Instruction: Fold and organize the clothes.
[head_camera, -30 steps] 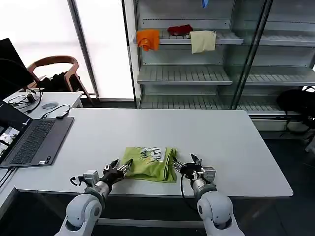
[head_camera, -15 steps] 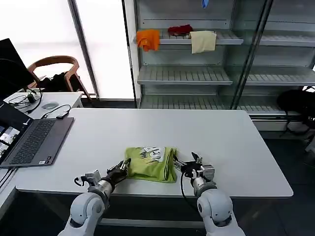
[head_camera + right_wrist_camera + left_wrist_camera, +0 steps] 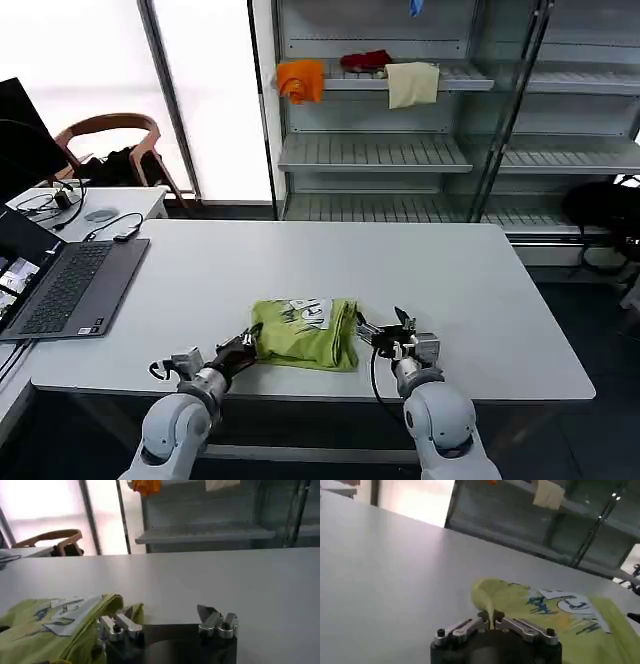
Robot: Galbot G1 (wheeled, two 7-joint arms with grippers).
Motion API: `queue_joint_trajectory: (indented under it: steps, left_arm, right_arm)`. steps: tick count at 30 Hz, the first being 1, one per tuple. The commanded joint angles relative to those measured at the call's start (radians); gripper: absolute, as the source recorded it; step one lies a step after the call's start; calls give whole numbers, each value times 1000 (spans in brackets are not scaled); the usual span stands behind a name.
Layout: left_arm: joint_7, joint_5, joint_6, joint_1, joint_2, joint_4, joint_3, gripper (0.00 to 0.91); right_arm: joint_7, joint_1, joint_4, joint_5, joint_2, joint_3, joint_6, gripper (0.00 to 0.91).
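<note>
The lime-green T-shirt [image 3: 305, 333] lies folded into a compact bundle on the white surface [image 3: 450, 290], near its front edge, with its white printed patch [image 3: 308, 313] facing up. It sits between the two sets of jaws. The left gripper [image 3: 247, 346] is at the shirt's left edge, and its jaws are clenched on a fold of green fabric that rises between them, as the left wrist view shows [image 3: 491, 621]. The right gripper [image 3: 385, 333] sits just beside the shirt's right edge, its jaws released and spread apart; in the right wrist view [image 3: 167, 621] one jaw is next to the cloth and the other stands clear over bare surface.
</note>
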Motion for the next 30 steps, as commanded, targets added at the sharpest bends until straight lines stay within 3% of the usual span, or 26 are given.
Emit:
queue_joint_trajectory:
  steps: [1,6,13,21,25,30]
  left_arm:
    - [110,392,-175,23,83,-6,-162,0]
    - [180,506,-215,18,225,75,-330,0]
    - [280,670,-261,-66,393,175,-412,0]
    - [371,775,-248,-158,524,128,-343,10]
    - [402,841,-196,-214,586,76,-280,10]
    - [431,912,-162,-207,609,-31,-207,10]
  right_arm:
    - [-1,-1,8,1,-7,15,1,907]
    - [-4,-3,9,5,-16,25,6,907]
    - [-7,-7,8,4,-22,33,21,907]
    - [-15,-18,4,5,-33,54,39,907]
    - [-22,-32,5,16,-38,82,53,907]
    - [-30,-58,-1,42,-55,119,77,907]
